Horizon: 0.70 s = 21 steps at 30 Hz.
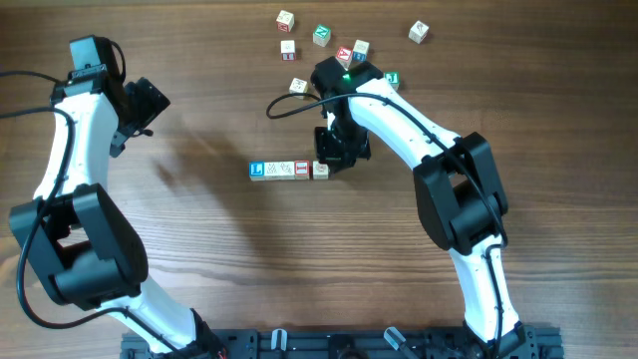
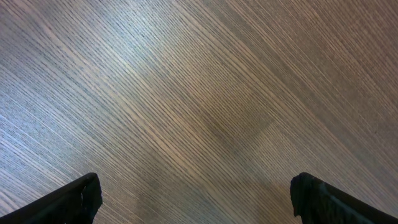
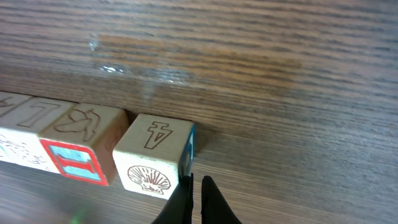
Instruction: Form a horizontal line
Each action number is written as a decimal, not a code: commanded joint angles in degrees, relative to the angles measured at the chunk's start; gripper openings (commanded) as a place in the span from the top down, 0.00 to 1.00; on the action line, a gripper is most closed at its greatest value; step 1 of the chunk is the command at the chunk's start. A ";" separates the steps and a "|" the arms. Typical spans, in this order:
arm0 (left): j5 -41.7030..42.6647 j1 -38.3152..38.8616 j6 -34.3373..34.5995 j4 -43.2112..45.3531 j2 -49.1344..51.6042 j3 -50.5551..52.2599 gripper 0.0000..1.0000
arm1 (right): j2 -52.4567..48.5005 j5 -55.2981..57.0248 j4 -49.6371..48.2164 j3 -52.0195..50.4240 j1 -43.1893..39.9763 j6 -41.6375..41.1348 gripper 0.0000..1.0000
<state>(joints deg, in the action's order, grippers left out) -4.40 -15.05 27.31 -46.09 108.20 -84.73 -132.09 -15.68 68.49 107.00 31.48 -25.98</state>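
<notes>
Obs: the right gripper (image 3: 196,204) has its fingers drawn together with nothing between them. Its tips sit just beside the lower corner of the end cube (image 3: 155,155); whether they touch it cannot be told. That cube closes the row (image 1: 289,171), five cubes edge to edge. The row lies on the table (image 1: 199,229) immediately beside this gripper, and its long axis runs straight away from the gripper toward the left arm's side. In the wrist view the cubes pass off to the left of the tips, so the gripper stands at one end of the axis, not alongside it. A thin dark wedge shows between the end cube and its neighbour (image 3: 87,143) — possibly a slight skew, judged only. The left gripper (image 2: 193,199) is spread wide over bare wood, well apart from the row and holding nothing, so the right arm is plainly the nearer. The loose cubes (image 1: 321,36) lie behind the right gripper, on the far side from the row. Any further nudge would likely act along the row's axis, so a push from this end risks shifting all five.
</notes>
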 commanded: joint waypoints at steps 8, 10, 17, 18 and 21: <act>0.09 0.02 0.13 0.15 -0.63 -0.46 0.00 | 0.33 -3.89 -1.36 -0.63 0.24 -1.29 0.92; 0.09 0.02 0.13 0.15 -0.63 -0.46 0.00 | 0.33 -3.61 -1.36 -0.63 0.22 -1.44 0.92; 0.09 0.04 0.13 0.15 -0.63 -0.46 0.00 | 0.33 13.33 -1.49 -0.61 -2.56 -0.85 0.93; 0.09 0.02 0.13 0.15 -0.63 -0.46 0.00 | 0.33 13.38 -1.70 -0.63 -4.37 0.66 0.93; 0.09 0.02 0.13 0.15 -0.63 -0.46 0.00 | 0.33 13.38 -2.05 -0.63 -8.81 4.94 0.86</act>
<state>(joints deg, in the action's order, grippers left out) -4.38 -15.05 27.31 -46.09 108.20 -84.73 -132.09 -4.95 66.72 106.96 26.20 -25.06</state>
